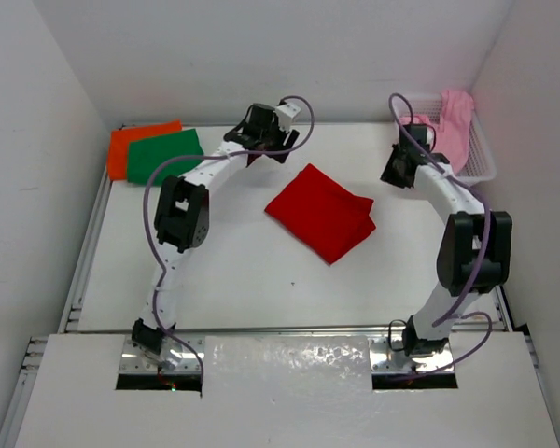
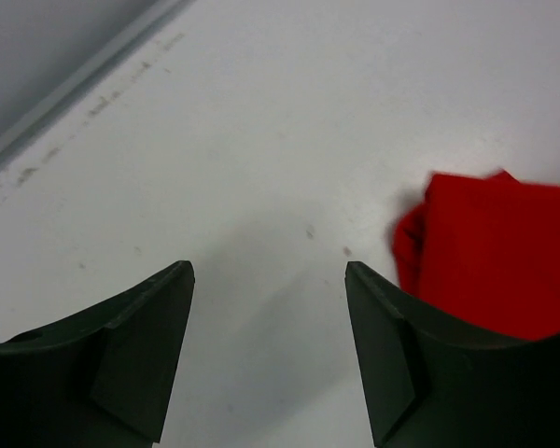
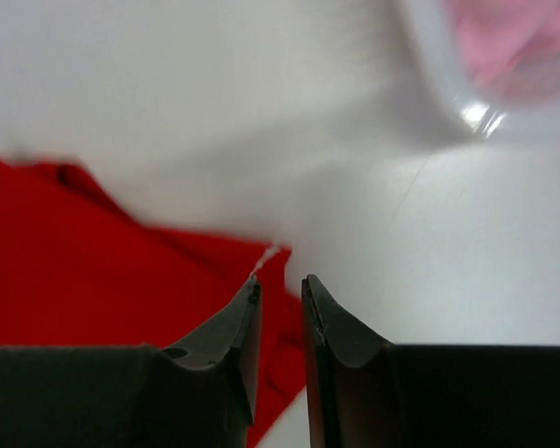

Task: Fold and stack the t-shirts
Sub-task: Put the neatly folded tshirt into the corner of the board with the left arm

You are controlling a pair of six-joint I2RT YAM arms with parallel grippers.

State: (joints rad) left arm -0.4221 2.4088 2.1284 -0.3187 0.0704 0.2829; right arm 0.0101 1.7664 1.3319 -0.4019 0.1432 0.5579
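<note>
A folded red t-shirt [image 1: 322, 213] lies mid-table. It also shows in the left wrist view [image 2: 504, 252] and the right wrist view [image 3: 84, 261]. A folded green t-shirt [image 1: 163, 154] lies partly on a folded orange t-shirt [image 1: 131, 145] at the back left. A light pink t-shirt [image 1: 453, 121] hangs crumpled in the basket and shows blurred in the right wrist view [image 3: 513, 47]. My left gripper [image 1: 259, 151] [image 2: 269, 271] is open and empty over bare table, left of the red shirt. My right gripper [image 1: 397, 173] [image 3: 280, 280] is shut but for a thin slit, empty, above the red shirt's right edge.
A white lattice basket [image 1: 481, 166] stands at the back right corner; its rim [image 3: 467, 112] shows in the right wrist view. White walls enclose the table on three sides. A metal rail [image 2: 75, 84] runs along the table's edge.
</note>
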